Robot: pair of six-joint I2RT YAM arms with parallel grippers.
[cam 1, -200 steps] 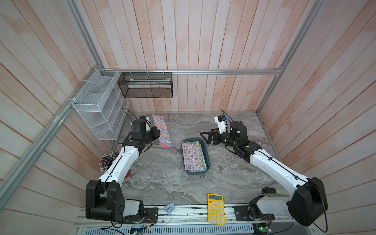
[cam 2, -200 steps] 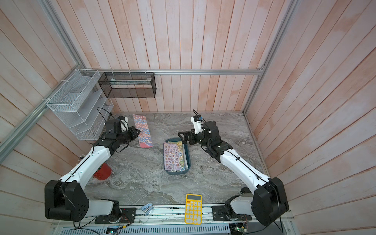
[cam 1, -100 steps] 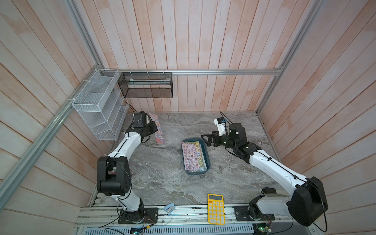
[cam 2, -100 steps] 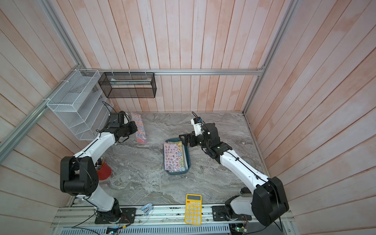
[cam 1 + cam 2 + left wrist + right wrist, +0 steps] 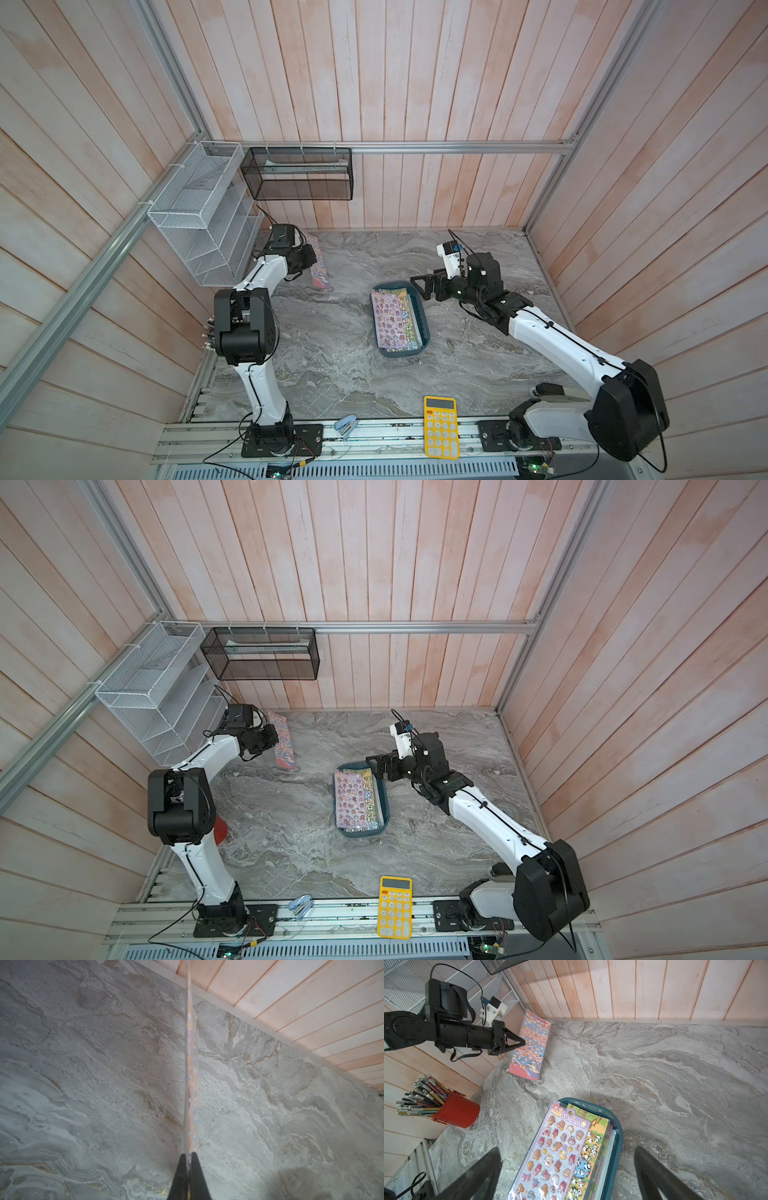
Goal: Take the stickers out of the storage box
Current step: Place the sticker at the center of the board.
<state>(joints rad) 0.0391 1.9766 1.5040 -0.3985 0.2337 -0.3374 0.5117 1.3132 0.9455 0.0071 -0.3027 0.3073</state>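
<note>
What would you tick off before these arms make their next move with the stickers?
1. Hold on the red-blue sticker sheet: ok, the left gripper is shut on its edge.
2. That sheet clear of the storage box: ok, it is over the table near the back wall.
3. Sheet lying flat for release: not ok, it is tilted.
4. The right gripper ready to pick: ok, its jaws are wide open above the box's far end.
5. Box emptied: not ok, the lilac sheet lies on top, with the panda sheet under it.
</note>
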